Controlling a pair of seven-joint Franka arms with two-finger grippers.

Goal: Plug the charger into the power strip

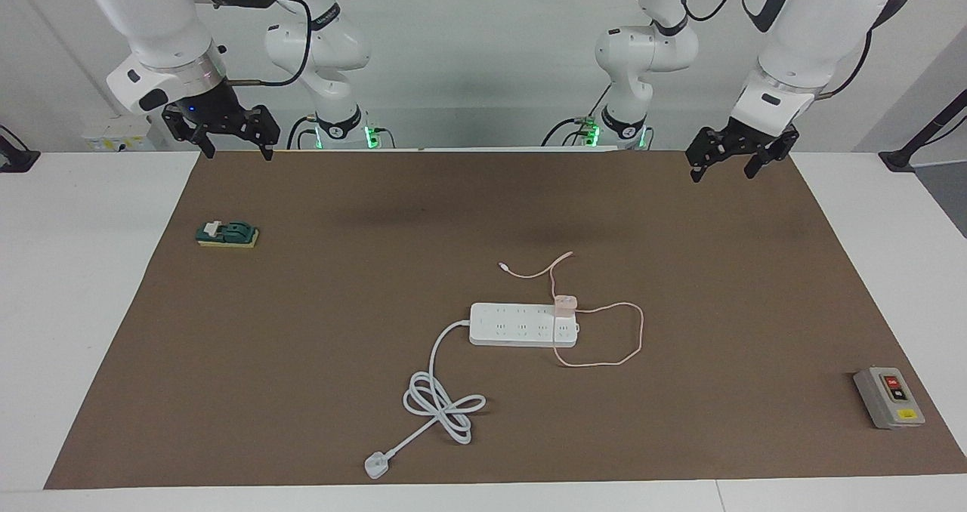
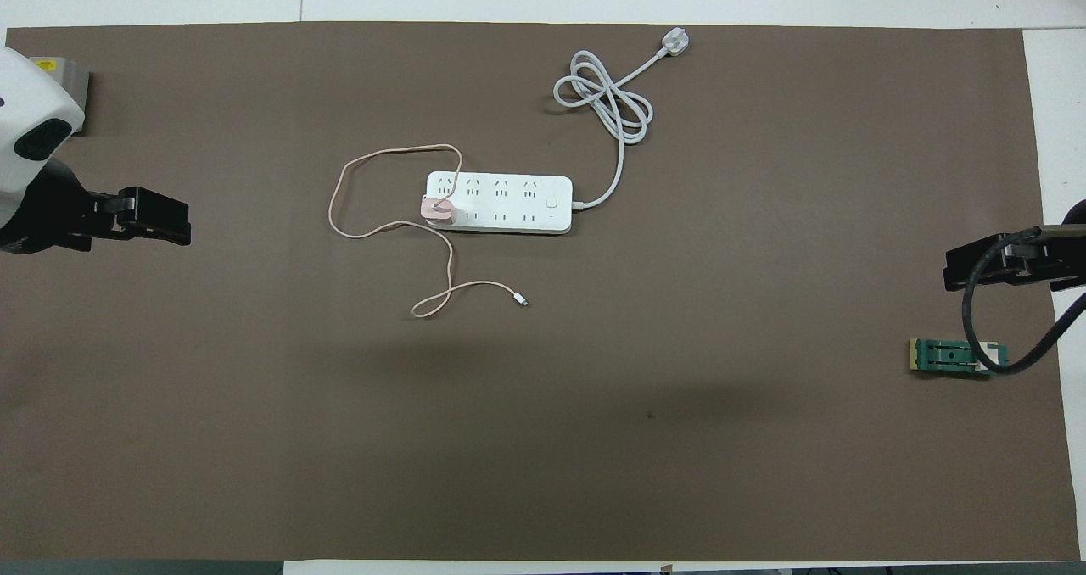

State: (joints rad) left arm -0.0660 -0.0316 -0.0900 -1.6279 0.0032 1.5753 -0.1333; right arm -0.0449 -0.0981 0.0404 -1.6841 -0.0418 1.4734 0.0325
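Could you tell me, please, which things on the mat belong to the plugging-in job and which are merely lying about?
Belong to the job:
- charger, pink, at the power strip's end toward the left arm
- power strip, with its white cord

Lying about:
- grey switch box, at the left arm's end
- green block, at the right arm's end

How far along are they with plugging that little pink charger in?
It looks done: the pink charger sits on the end socket of the white power strip. Nothing is held; the left end effector and right end effector hang open over the brown mat. Seemingly nothing remains.
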